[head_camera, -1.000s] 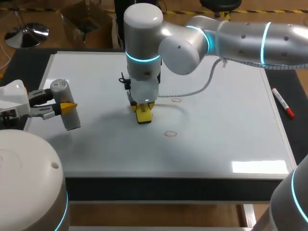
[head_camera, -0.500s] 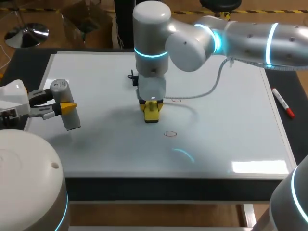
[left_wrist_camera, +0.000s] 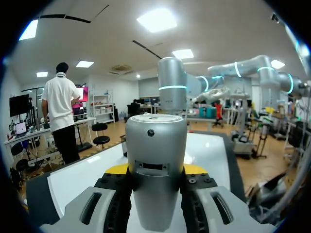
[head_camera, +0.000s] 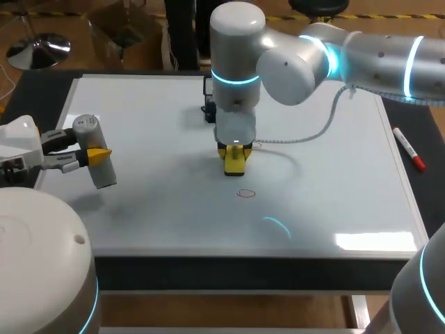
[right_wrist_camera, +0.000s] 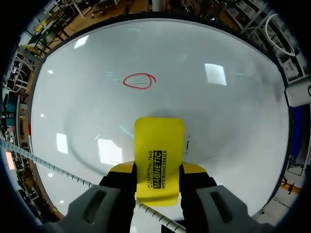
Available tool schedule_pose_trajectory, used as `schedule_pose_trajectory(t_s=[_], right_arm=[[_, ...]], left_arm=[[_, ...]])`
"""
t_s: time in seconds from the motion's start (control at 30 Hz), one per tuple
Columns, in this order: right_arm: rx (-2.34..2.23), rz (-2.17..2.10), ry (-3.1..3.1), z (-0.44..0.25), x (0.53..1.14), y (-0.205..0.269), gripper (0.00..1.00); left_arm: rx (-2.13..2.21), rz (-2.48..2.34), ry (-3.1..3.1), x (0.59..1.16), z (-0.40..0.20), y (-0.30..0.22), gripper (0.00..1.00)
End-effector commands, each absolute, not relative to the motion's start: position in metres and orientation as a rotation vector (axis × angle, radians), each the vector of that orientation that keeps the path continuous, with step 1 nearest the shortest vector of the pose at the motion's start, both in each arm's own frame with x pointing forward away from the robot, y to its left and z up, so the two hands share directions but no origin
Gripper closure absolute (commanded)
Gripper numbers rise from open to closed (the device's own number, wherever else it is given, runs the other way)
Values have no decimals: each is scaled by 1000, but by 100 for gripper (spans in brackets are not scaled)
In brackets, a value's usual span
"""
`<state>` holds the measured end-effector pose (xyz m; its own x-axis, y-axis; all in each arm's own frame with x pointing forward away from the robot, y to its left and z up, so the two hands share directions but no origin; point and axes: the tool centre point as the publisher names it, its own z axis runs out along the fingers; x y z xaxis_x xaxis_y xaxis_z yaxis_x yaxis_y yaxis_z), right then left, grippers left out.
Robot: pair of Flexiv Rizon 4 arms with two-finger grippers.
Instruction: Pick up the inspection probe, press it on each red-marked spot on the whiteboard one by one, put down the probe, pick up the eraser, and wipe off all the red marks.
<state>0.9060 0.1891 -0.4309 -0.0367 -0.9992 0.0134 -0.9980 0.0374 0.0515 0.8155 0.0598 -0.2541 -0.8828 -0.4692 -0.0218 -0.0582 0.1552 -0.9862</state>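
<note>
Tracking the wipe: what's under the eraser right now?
Only bare whiteboard shows around the eraser; a red mark lies ahead, uncovered. The patch directly beneath is hidden.

Your right arm is showing silver-white rounded links, cyan rings glowing at joints. A grey coiled cable is trailing beneath; right gripper is wearing yellow tips.

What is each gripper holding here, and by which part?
Left gripper: shut on the grey probe, gripped on opposite sides of its cylindrical body. Right gripper: shut on the yellow eraser, clamping its two sides near the back end.
</note>
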Motion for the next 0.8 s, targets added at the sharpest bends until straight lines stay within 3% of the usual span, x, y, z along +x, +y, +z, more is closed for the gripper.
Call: schedule_pose_trajectory(t_s=[0.03,0.8], right_arm=[[2152,-30,-2256,-413,901,166,100],[1705,11,-2604,-374,894,-29,100]], left_arm=[[-506,-1782,2114,815,-253,60,100],[-506,-1782,2114,815,-253,60,100]])
